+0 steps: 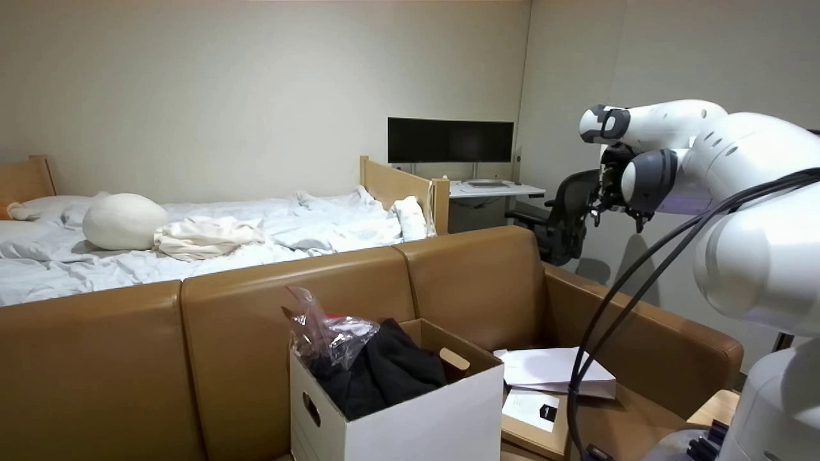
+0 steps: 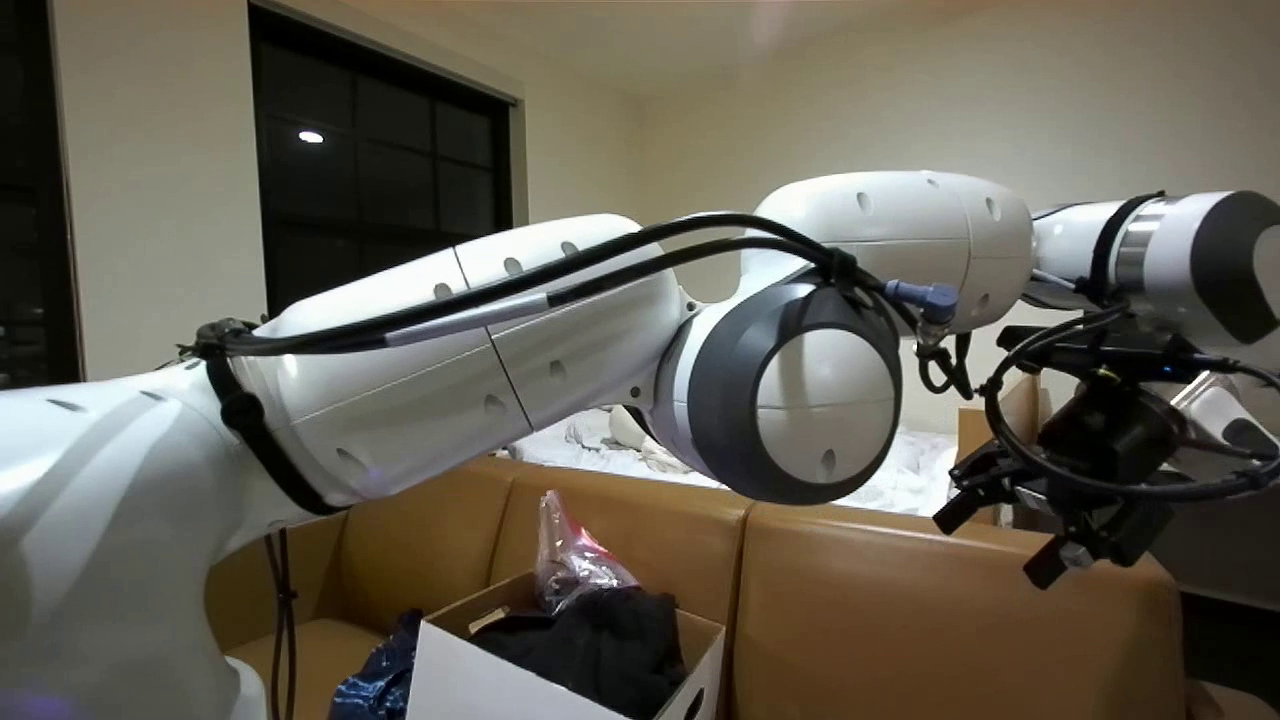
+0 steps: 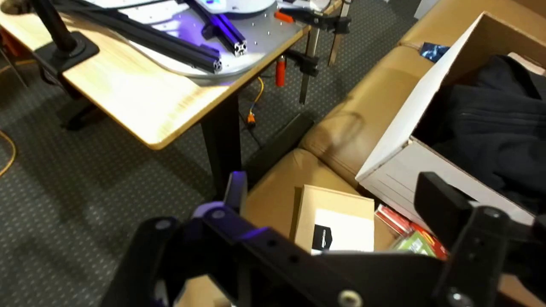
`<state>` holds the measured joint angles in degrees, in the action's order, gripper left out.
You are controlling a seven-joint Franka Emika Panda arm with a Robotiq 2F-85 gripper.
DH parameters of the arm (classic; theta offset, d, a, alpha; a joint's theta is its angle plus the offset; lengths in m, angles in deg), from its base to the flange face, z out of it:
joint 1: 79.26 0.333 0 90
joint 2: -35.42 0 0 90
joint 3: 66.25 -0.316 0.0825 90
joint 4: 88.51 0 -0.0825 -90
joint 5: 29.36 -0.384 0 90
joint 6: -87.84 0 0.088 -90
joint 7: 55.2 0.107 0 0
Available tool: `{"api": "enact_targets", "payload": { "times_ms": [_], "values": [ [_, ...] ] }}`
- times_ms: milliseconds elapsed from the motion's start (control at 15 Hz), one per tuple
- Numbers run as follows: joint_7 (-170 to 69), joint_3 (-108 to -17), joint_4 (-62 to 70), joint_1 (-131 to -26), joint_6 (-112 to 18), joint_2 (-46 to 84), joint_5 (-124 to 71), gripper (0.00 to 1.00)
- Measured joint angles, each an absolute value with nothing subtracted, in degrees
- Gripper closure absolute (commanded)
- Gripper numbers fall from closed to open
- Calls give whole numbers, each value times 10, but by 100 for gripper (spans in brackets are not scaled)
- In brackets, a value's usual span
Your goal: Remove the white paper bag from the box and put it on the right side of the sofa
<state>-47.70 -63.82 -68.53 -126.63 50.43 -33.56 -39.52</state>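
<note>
Sofa [image 1: 474,275]: tan-brown, square-backed; carried the goods below.
Box [image 1: 423,416]: white carton, uncovered at the top, stood on the seat, presumably so that its contents could be reached from above. Held black cloth [image 1: 387,374] and clear plastic wrap [image 1: 323,333]; the wrap rose past the rim, probably because the cloth filled the space beneath it.
White paper bag [image 1: 544,368]: one, outside the box, lay on the sofa's right side as seen in an exterior view, between box and armrest [image 1: 679,358]. Laid broad face up, which would suit a thin article likely to slump. Not made out in the wrist view. Placement judged complete.
Small brown carton [image 3: 341,221]: lay label up by the bag; whether the two touched or overlapped could not be told.
Tool [image 2: 1000,538]: fingers apart, nothing between them; held high, well apart from the bag, likely to leave it undisturbed.
</note>
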Motion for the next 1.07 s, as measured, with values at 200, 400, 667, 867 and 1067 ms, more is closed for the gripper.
{"api": "enact_targets", "payload": {
  "times_ms": [200, 400, 667, 867, 1067],
  "values": [
    [-515, -638, -686, -1246, 452, -312, -377, 0],
    [-534, -645, -686, -1232, 388, -294, -380, 0],
    [-534, -664, -686, -1247, 360, -284, -406, 0],
    [-528, -665, -685, -1248, 357, -284, -406, 0],
    [-479, -668, -685, -1228, 263, -288, -408, 0]
  ]
}}
